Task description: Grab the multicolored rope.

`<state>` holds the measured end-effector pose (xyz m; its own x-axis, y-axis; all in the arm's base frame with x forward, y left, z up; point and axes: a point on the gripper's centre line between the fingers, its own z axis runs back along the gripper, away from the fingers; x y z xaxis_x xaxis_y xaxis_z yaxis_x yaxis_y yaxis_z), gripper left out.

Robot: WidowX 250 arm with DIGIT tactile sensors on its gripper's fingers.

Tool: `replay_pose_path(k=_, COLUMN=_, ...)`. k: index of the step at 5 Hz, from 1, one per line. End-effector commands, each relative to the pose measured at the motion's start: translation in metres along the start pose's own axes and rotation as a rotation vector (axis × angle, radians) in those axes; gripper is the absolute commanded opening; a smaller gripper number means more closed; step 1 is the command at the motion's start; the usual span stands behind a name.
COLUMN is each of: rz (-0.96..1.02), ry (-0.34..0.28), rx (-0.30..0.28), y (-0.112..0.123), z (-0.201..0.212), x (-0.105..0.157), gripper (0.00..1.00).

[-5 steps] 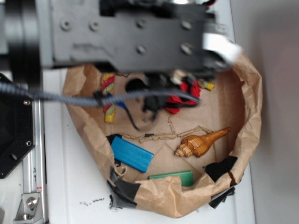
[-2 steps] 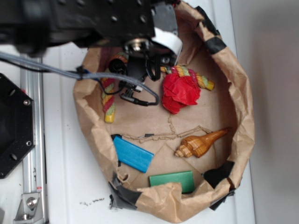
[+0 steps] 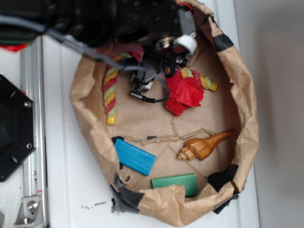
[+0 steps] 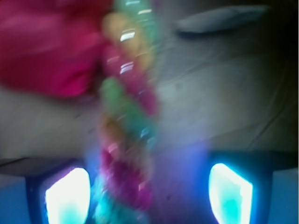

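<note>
Brown crumpled paper forms the basket [image 3: 247, 118] in which everything lies. The multicolored rope [image 4: 126, 140] is seen in the blurred wrist view running lengthwise between the two lit fingers [image 4: 67, 193] of the gripper [image 4: 148, 192], nearer the left one. The jaws are spread apart, with nothing clamped. A red crumpled ball [image 3: 183, 92] lies just beside the gripper, against the rope.
</note>
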<state>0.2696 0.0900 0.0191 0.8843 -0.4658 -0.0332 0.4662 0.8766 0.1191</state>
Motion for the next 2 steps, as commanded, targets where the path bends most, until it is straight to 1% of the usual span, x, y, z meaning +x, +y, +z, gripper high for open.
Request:
replay_pose_path(k=1, rz=0.008, ry=0.001, rx=0.01, y=0.0084, z=-0.0104, x=0.0104, gripper=0.93)
replay_pose_path(k=2, rz=0.027, ry=0.006, rx=-0.003, y=0.0048, z=-0.0121, x=0.0087, gripper=0.0)
